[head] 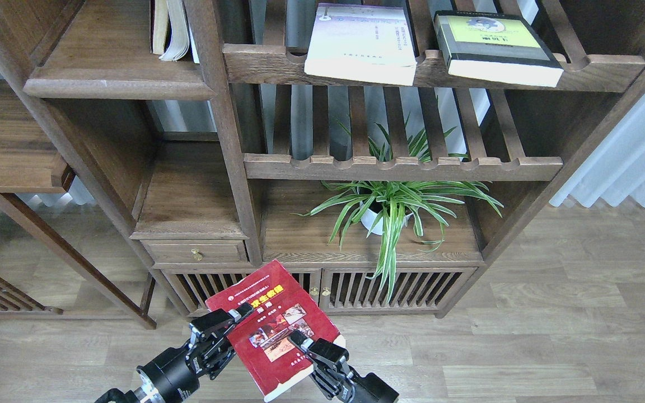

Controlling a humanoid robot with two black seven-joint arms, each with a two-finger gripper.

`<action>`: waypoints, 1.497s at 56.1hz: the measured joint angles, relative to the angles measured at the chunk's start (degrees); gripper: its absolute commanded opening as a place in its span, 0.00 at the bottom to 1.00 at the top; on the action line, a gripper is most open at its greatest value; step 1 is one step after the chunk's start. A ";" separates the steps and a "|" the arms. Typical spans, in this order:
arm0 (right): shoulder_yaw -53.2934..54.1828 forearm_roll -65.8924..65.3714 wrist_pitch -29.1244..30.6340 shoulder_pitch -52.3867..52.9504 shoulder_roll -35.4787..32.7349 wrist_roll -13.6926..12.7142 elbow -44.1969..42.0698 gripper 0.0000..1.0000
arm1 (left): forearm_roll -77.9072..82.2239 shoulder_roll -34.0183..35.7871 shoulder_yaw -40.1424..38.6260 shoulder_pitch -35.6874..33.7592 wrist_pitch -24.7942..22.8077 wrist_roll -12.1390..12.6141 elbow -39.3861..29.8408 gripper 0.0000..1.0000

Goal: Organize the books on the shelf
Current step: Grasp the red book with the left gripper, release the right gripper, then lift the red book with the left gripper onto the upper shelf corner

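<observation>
Red paperback (269, 324) clamped between left end effector (232, 326) and right end effector (304, 346), slatted rack (434, 70) bearing two books.

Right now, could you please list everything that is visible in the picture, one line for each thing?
red book: one, red cover with yellow title and small photos, held low in front of the cabinet between both tools
lavender-white book: one, pale, lying flat on the upper slatted rack
yellow-green book: one, black-edged, lying flat on the upper slatted rack, right of the pale one
upright books: a few, beige pages, standing on the solid shelf
solid shelf: one, dark brown, upper left
lower slatted rack: one, brown, above the plant
plant: one, green striped leaves, white pot, on the cabinet top
drawer: one, brown, brass knob
left tool: black, at the red book's left edge
right tool: black, on the red book's right side
</observation>
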 measured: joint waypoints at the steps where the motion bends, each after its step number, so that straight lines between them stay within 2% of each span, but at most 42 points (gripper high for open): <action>1: 0.00 -0.01 0.00 -0.01 0.00 0.00 -0.02 0.15 | 0.00 0.04 0.00 0.04 0.00 0.03 0.00 0.08; 11: -0.05 -0.03 0.00 -0.08 0.01 -0.03 -0.05 0.17 | -0.03 0.42 -0.01 0.44 0.00 0.16 -0.09 0.06; 13: -0.05 0.01 0.00 -0.08 0.02 -0.03 -0.05 0.46 | -0.03 0.50 -0.19 0.44 0.00 0.23 -0.25 0.05; 14: -0.05 0.02 0.00 -0.08 0.02 -0.03 -0.05 0.53 | -0.03 0.52 -0.23 0.44 0.00 0.24 -0.28 0.05; 15: -0.05 0.02 0.00 -0.08 0.02 -0.03 -0.05 0.74 | -0.01 0.55 -0.27 0.44 0.00 0.25 -0.32 0.05; 17: 0.05 0.01 0.00 -0.08 0.02 -0.03 -0.12 0.81 | 0.22 0.83 -0.39 0.44 0.00 0.28 -0.48 0.05; 23: 1.27 -0.24 0.00 -0.05 -0.05 0.22 -0.49 0.84 | 1.09 2.99 -1.55 0.69 0.00 0.24 -0.77 0.05; 27: 2.36 -0.39 0.00 0.00 -0.02 0.31 -0.60 0.93 | 1.39 4.73 -2.19 0.86 0.01 0.27 -1.18 0.05; 31: 2.84 -0.44 0.00 0.06 -0.01 0.46 -0.91 0.98 | 1.49 6.59 -3.12 1.00 0.01 0.25 -2.29 0.05; 48: 3.05 -0.46 0.00 0.38 0.00 0.73 -3.12 0.98 | 5.66 18.49 -13.37 4.64 0.01 1.54 -14.42 0.05; 57: 3.13 -0.45 0.00 1.01 0.00 0.85 -4.38 0.98 | 8.36 24.54 -22.26 3.96 0.01 1.58 -16.15 0.05; 68: 3.10 -0.34 0.00 1.75 0.00 0.87 -5.17 0.98 | 8.63 34.59 -32.51 -3.12 0.01 1.08 -16.25 0.06; 76: 3.11 -0.17 0.00 2.12 0.00 0.92 -6.55 0.98 | 8.58 39.00 -33.45 -9.27 0.00 1.12 -16.19 0.06; 84: 3.06 0.02 0.00 2.55 0.00 0.95 -7.22 0.98 | 9.10 43.65 -32.41 -19.14 -0.01 1.61 -15.73 0.07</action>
